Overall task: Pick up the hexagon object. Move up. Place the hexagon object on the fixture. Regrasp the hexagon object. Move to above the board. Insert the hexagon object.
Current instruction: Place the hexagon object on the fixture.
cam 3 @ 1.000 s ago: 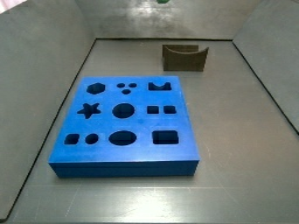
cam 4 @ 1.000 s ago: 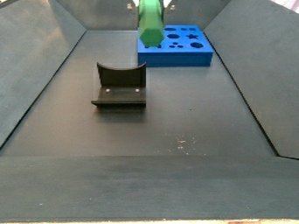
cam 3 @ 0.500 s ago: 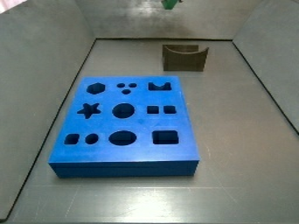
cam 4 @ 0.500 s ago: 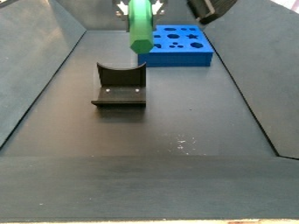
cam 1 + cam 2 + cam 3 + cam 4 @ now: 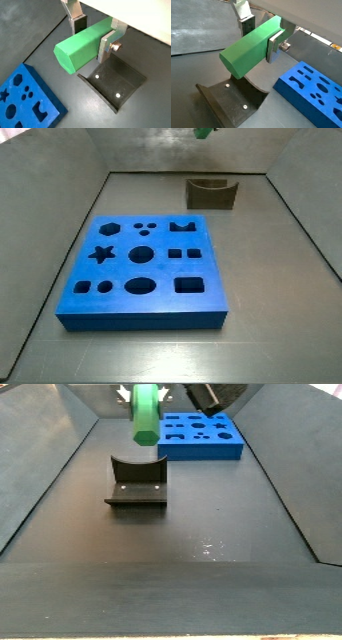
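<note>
My gripper (image 5: 95, 36), flat silver finger plates with dark pads, is pinching the bright green hexagonal prism peg (image 5: 85, 45) across its long sides. Half a second ago, in a side view, the peg hung slightly nearer the big blue board; now it hangs (image 5: 143, 416) further toward the dark holder's side and slightly lower, with its lower end above the holder's back edge. In the other fixed camera only a green scrap (image 5: 203, 132) shows at the top edge. I judge that I am carrying the peg to the dark olive-brown L-shaped fixture (image 5: 135, 482), with the pick-up and lift done and the placing not yet begun.

In both wrist views the peg is well clear of the fixture (image 5: 115, 82) below it, touching nothing but my pads. The peg looks smooth and matte, with crisp edges and a flat six-sided end face (image 5: 234, 65). The fixture is a dull dark plate carrying small pale screw heads, and its upright has a curved notch in the upper edge. The large flat blue rectangular board (image 5: 312, 93), pierced with star, round, square and hexagon holes, lies apart beside the fixture on the dark grey floor (image 5: 201, 534), which looks faintly scuffed.
</note>
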